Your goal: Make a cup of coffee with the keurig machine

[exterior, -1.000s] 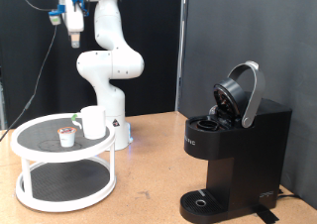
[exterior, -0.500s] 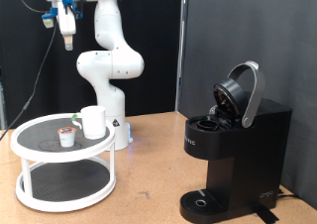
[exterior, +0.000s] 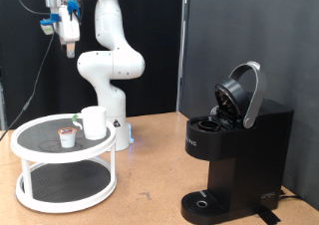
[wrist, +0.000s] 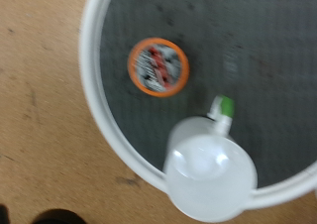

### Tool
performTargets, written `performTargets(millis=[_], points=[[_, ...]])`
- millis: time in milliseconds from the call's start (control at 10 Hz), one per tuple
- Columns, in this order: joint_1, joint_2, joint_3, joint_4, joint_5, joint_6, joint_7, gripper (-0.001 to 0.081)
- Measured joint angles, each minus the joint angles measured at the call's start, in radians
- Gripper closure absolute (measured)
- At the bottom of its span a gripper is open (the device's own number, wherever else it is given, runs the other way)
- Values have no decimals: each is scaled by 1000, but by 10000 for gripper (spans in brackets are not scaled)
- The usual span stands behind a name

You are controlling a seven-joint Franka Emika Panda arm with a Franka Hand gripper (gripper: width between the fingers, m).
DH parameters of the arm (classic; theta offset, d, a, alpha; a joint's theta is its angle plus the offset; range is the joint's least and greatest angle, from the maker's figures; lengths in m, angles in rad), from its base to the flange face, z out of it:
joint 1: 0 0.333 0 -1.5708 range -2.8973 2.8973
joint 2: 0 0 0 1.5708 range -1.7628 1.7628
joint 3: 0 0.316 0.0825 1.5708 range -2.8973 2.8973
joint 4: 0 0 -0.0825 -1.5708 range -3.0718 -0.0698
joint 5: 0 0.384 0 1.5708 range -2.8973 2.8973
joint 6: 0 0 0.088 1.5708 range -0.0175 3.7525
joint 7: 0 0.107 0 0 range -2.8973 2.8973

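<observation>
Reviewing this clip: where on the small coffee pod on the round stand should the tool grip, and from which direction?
Across the pod's round sides just below its rim, coming straight down from above: it stands upright with open tray around it, and the cup stands apart from it. The tool hangs high above.

Black curtain (exterior: 199, 36) bkgd, brown wood tabletop (exterior: 150, 175) w/ white two-tier round stand (exterior: 65, 180).

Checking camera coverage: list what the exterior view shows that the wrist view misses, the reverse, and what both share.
Only the exterior view shows the keurig machine with its lid raised, the white arm, and the gripper high above the round stand. Only the wrist view shows the pod's orange rim and printed top. Both show the cup, the pod, a small green item and the stand's top tier.
</observation>
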Motion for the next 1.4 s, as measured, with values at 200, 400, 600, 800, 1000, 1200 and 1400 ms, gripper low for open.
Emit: performTargets(millis=[200,400,600,800,1000,1200,1400], points=[[0,37,-1,-29,0,84,-9,72],[0,47,-1,-34,0,98,-16,72],[1,47,-9,-34,11,98,-78,72],[1,51,-21,-36,12,98,-143,72],[1,66,-22,-44,5,101,-160,72],[1,97,-21,-59,1,127,-163,72],[1,116,-21,-90,1,187,-176,72]])
